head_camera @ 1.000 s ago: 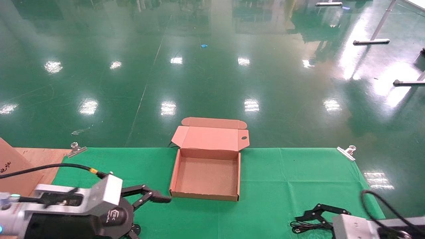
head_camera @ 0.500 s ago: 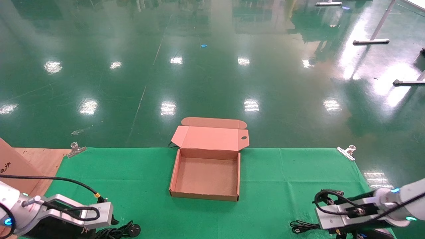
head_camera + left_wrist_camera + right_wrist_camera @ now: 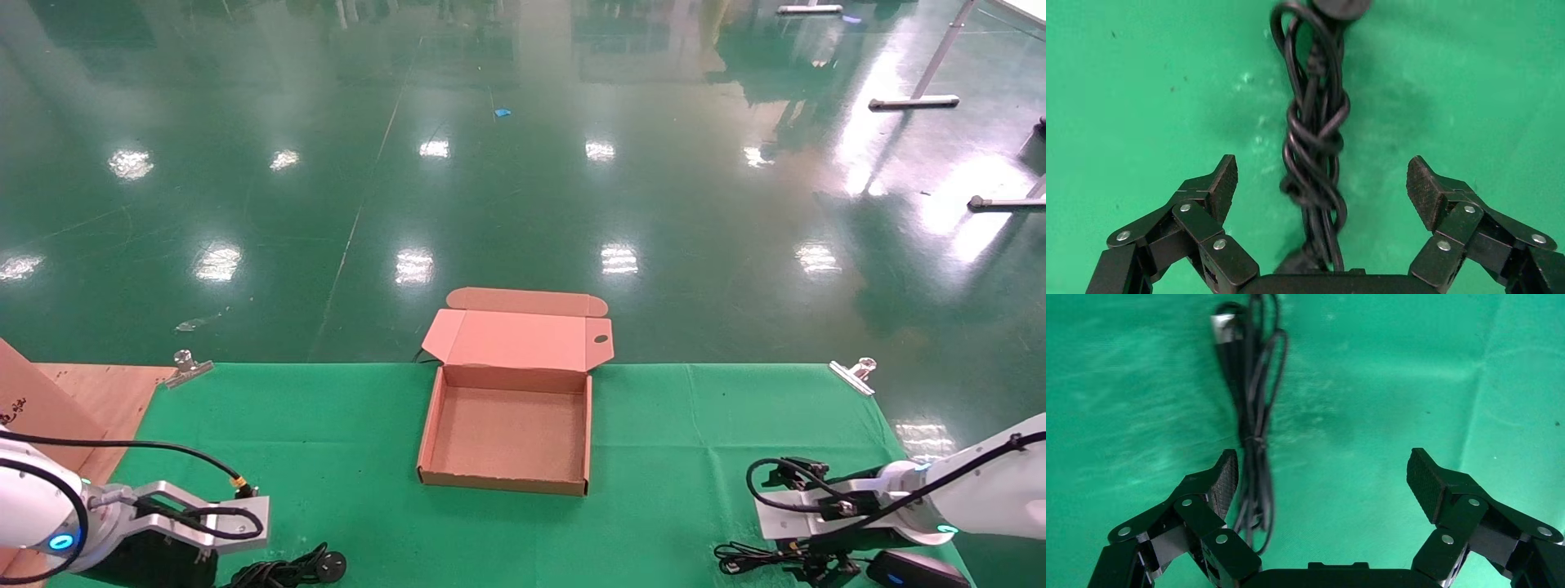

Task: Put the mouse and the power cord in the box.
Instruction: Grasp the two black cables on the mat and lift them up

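a: left claw is spread wide, poised directly over the power cord, with the twisted bundle running right down the middle between the two pads.

b: and that cord lies at the near left corner of the surface, its plug toward the box. it looks like a floppy thing, moderately heavy at the plug. the knotted middle is the place to pinch, since that's where the loops are bound together and least likely to spill.

a: over on the other side, right claw is wide apart too, low at the near right corner. the mouse is a dark shape just beside it at the very edge of the head view.

b: its thin cable is what the wrist camera catches, a slack tied hank close to one finger, off centre. it's light and limp, and it would slide through a loose grip. the mouse body is smooth and rounded, so the sides are the better hold, though it's hard to tell from here how it lies.

a: the box stands open and empty at the middle of the far edge, lid tipped back.

b: green cloth covers the surface, clipped at both far corners, a few creases in it. beyond is glossy green floor with lamp glare, and a brown board at the left.
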